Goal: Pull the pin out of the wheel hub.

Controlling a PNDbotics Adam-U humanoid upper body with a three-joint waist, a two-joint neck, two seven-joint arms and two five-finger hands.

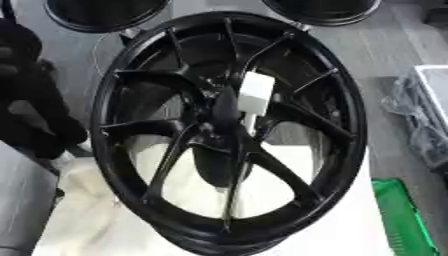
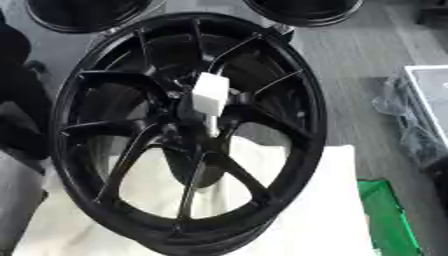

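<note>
**Pin still seated in the hub**

Plainly, the left eye view shows the black wheel hub point(image 1: 227, 130) standing tilted on a white-covered surface point(image 1: 350, 220), with the white pin point(image 1: 255, 92) poking from its centre, blocky head uppermost. A dark shape at the left edge may be an arm; no robot hand is identifiable, so its state cannot be told.

Seen from the right eye view, the pin looks light and rigid, probably smooth; its blocky head is the likeliest hold, while the heavy hub should stay put.
</note>
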